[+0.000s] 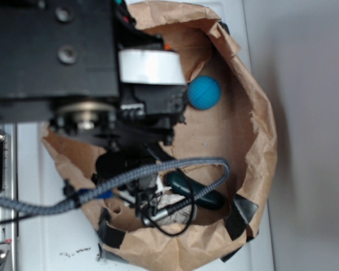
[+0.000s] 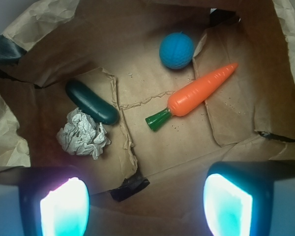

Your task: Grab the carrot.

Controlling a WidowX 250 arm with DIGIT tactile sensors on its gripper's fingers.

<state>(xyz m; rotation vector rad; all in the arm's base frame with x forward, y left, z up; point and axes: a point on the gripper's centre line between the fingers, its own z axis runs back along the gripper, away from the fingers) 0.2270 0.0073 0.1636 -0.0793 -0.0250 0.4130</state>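
- The carrot (image 2: 202, 90) lies flat on the brown paper floor of a crumpled paper-walled enclosure (image 2: 49, 24), tip toward the upper right, green stem toward the lower left; in the wrist view it sits above and between the two fingers, untouched.
- The hand (image 2: 146, 204) hangs open over the enclosure, its two glowing fingertips (image 2: 64, 206) spread wide at the bottom of the wrist view, nothing between them.
- Risk: the carrot lies diagonal to the line between the fingers, so a straight drop could likely catch it off-square and send the glossy, tapered body sliding or spinning out.
- Risk: a blue ball (image 2: 177, 50) rests just beside the carrot's upper side; a finger landing wide could knock it or trap it.
- Risk: torn paper flaps and ridges around the carrot could snag a descending finger.
- A dark green cucumber-shaped toy (image 2: 92, 102) and a ball of crumpled paper (image 2: 82, 134) lie well to the left, a wrong target if the approach drifts.
- In the exterior view the arm (image 1: 51, 51) reaches over the enclosure from the left, its bulk and a braided cable (image 1: 158, 169) hiding the carrot.
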